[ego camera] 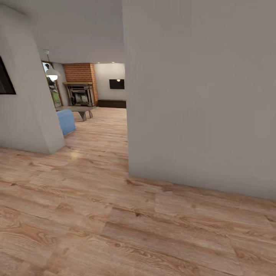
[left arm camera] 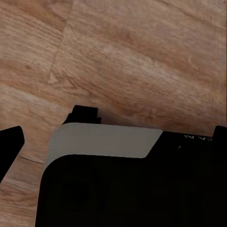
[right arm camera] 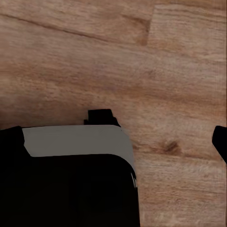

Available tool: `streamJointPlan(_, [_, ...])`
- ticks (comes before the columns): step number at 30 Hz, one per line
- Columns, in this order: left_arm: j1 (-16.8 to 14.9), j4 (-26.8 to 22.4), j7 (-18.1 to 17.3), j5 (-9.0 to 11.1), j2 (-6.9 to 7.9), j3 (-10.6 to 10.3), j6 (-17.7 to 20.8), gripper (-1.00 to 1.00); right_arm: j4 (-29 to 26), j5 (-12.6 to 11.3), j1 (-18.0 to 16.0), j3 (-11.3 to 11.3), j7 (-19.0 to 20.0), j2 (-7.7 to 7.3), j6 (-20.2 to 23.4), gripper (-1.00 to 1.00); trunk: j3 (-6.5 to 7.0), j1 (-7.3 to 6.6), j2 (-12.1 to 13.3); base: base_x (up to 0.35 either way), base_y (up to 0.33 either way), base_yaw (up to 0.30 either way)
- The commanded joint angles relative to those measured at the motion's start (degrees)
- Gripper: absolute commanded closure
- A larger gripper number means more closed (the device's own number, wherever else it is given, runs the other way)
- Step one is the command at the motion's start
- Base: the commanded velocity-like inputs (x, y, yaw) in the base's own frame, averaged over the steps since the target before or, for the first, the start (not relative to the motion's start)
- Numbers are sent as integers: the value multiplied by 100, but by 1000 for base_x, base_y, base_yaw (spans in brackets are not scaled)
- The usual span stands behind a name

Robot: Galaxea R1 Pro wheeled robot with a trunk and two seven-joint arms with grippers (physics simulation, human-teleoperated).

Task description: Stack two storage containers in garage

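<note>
A pale grey wall [ego camera: 199, 96] fills the near right; past its edge, light wood-plank flooring [ego camera: 115, 214] runs to the living room [ego camera: 96, 88] far off, with its brick fireplace [ego camera: 80, 82], black TV [ego camera: 117, 84], low dark console [ego camera: 112, 103] and a blue seat [ego camera: 66, 121] at left. Both wrist cameras look down at planks past dark robot bodywork; whether either claw is open or closed cannot be told.

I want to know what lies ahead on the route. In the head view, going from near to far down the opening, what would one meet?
Wood-plank floor → blue seat → low grey table → brick fireplace and, on the far wall, a black TV.
</note>
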Motion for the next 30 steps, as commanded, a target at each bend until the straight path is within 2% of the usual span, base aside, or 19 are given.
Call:
streamJointPlan(1, [-5, 7, 6, 32, -1, 27, -19, -100, 16, -53, -6, 48, -4, 4, -31, -100, -6, 3, -3, 321, 0, 266])
streamJointPlan(15, [-5, 7, 6, 32, -4, 27, -19, -100, 15, -53, -6, 48, -4, -5, -31, -100, -6, 3, -3, 321, 0, 255])
streamJointPlan(30, [-5, 8, 6, 34, -4, 27, -28, -100, 14, -53, -6, 43, -4, -6, -36, -100, -6, 3, -3, 321, 0, 25])
